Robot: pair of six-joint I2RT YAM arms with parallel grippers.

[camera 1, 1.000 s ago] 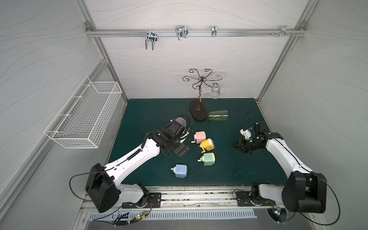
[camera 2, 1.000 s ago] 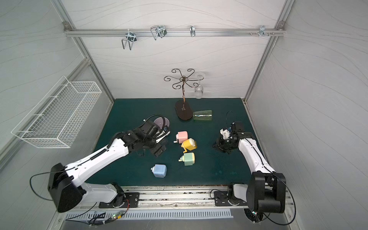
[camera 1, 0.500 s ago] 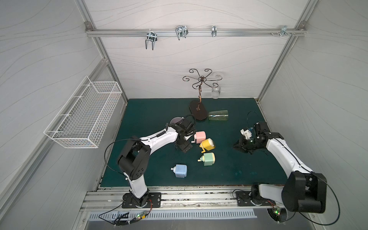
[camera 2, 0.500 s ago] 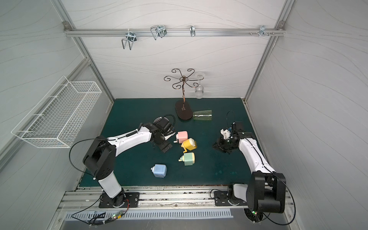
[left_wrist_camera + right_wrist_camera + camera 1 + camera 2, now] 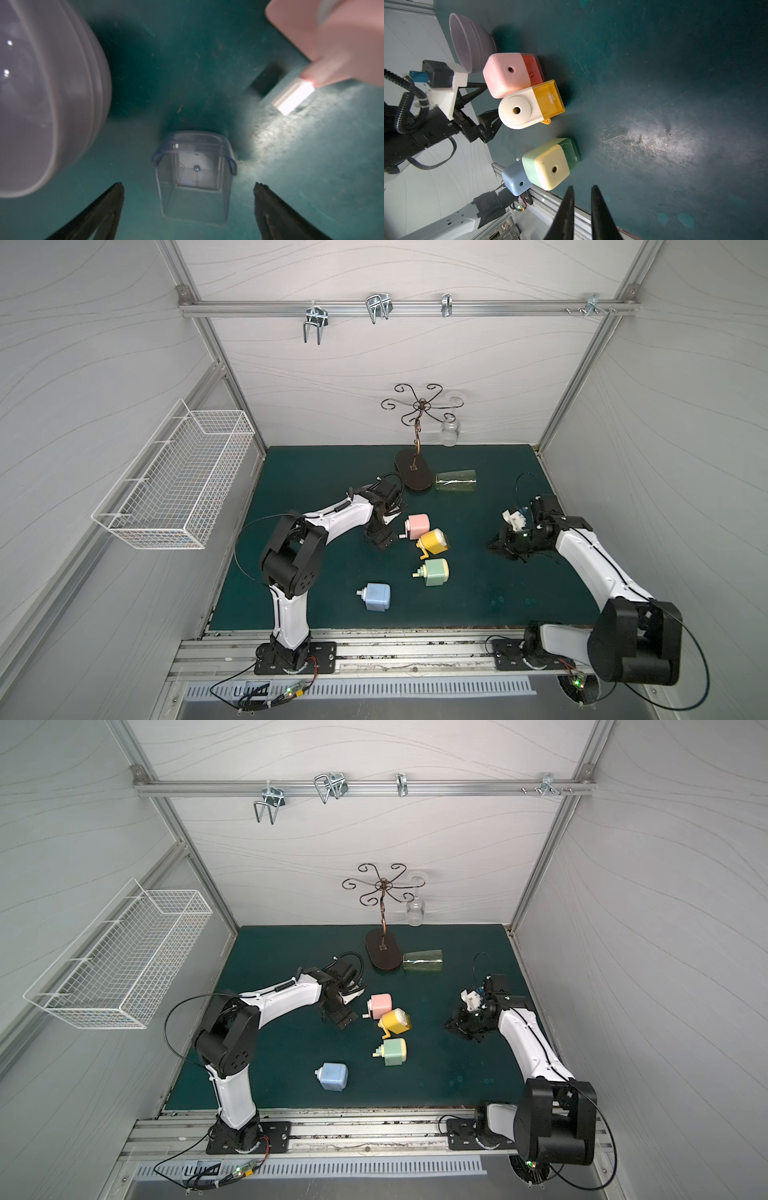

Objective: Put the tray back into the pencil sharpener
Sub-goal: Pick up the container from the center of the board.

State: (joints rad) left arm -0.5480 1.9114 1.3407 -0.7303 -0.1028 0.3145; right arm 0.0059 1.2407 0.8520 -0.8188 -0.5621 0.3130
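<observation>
Since a second ago left arm [image 5: 332, 518] has swung in and its elbow has come up; left gripper [image 5: 380, 537] is now down at the mat [image 5: 316, 489], 8 o'clock of pink sharpener [image 5: 417, 524]. Right arm [image 5: 590, 560] unchanged. Left wrist view: fingers [image 5: 99, 212] spread wide, holding nothing, straddling the clear blue-tinted tray [image 5: 194, 176] on the mat, purple bowl [image 5: 47, 93] close by. Tray is hidden under the gripper in both top views. Right gripper [image 5: 581, 187] nearly closed, empty, at 3 o'clock of the mat. Blue sharpener [image 5: 376, 597], 6 o'clock of left gripper, is likely the tray's home. Tray looks light, thin, stiff, slick and crackable, so pinch gently across the two long side walls, mid-length.
</observation>
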